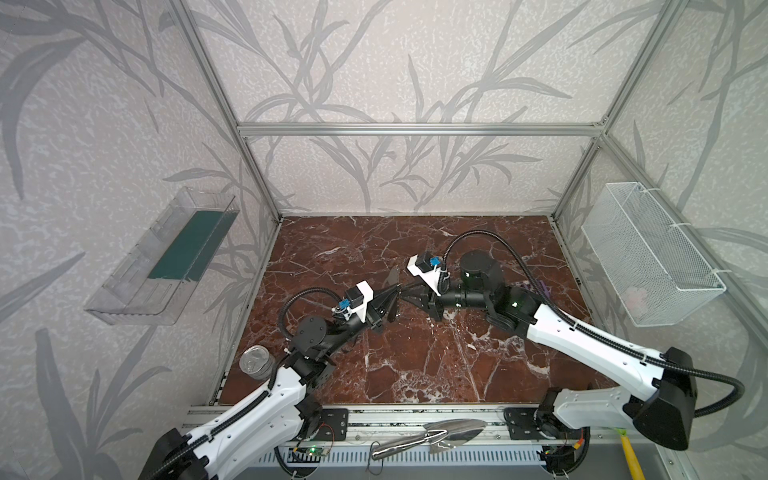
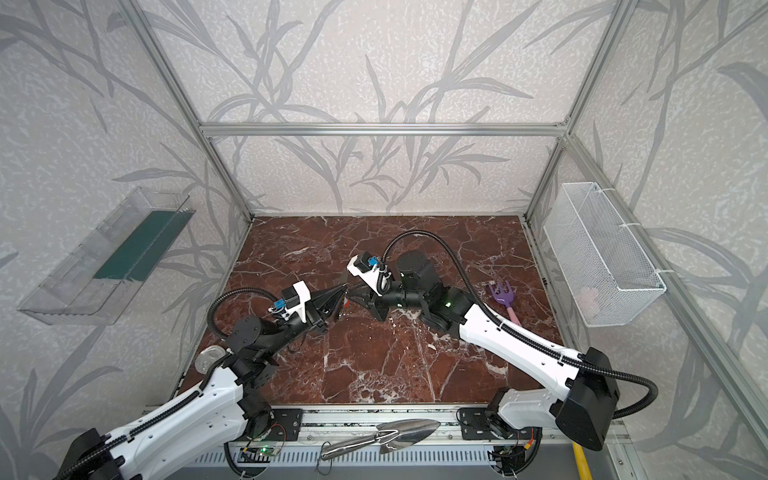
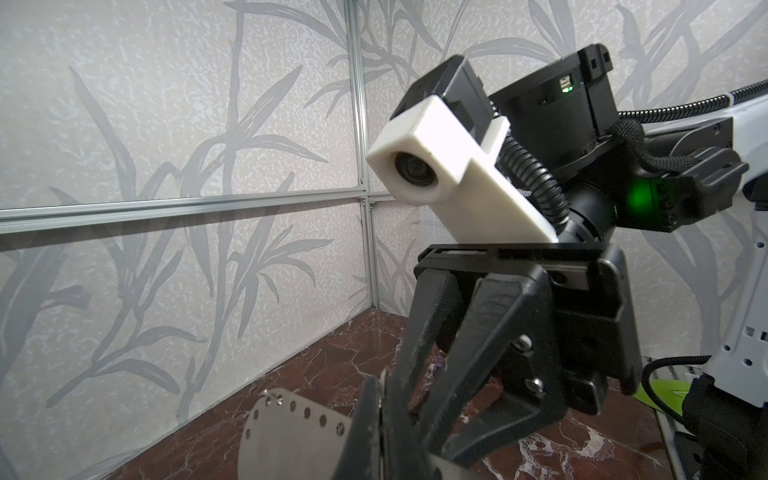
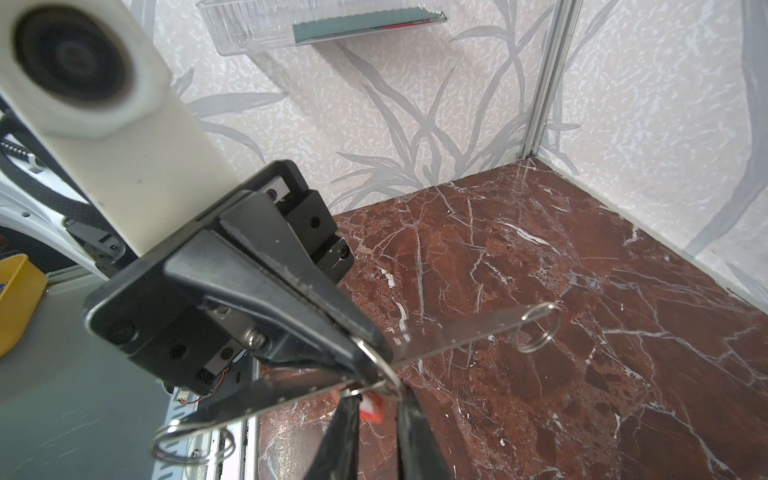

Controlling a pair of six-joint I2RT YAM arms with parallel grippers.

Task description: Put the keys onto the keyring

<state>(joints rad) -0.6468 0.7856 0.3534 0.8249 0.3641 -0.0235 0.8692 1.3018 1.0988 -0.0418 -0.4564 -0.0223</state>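
The keys, a flat grey plate (image 3: 291, 440) with a row of small holes along one edge, are clamped in my left gripper (image 3: 380, 419), which is shut on them. In the right wrist view the plate (image 4: 457, 336) shows edge-on with a wire ring (image 4: 538, 328) at its far end. The keyring's red tag (image 4: 372, 409) hangs between the fingers of my right gripper (image 4: 378, 415), and its wire loop (image 4: 388, 370) touches both fingertips and crosses the plate. In both top views the two grippers (image 1: 395, 297) (image 2: 351, 291) meet tip to tip above mid-table.
A purple toy fork (image 2: 500, 293) lies behind the right arm. A tin can (image 1: 255, 361) stands at the left edge. A steel trowel (image 1: 436, 436) rests on the front rail. A wire basket (image 1: 648, 253) and a clear shelf (image 1: 162, 257) hang on the side walls.
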